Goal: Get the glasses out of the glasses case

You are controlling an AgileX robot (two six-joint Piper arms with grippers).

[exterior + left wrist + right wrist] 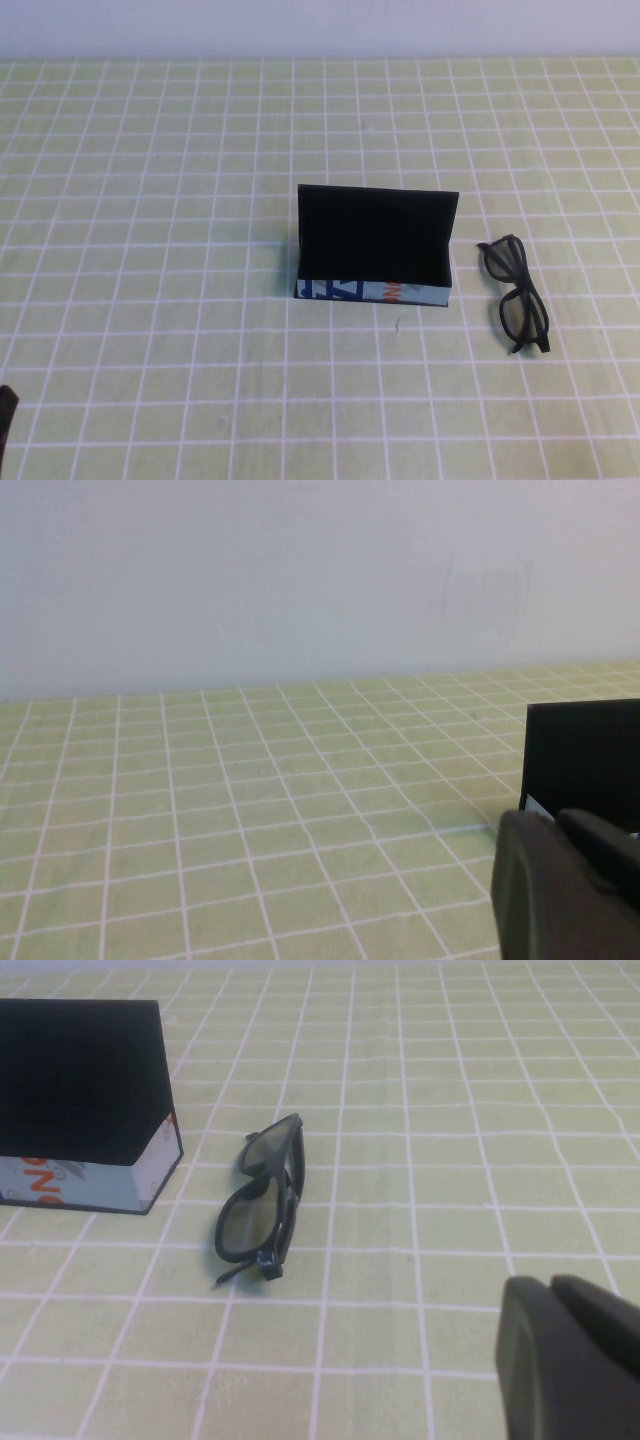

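Note:
The glasses case stands open in the middle of the table, its black lid upright and its white, blue and orange printed front facing me. It also shows in the left wrist view and the right wrist view. The black glasses lie folded on the cloth just right of the case, outside it, and show in the right wrist view. My left gripper is shut and empty, raised at the near left. My right gripper is shut and empty, near-right of the glasses and apart from them.
A green cloth with a white grid covers the whole table. A pale wall runs along the far edge.

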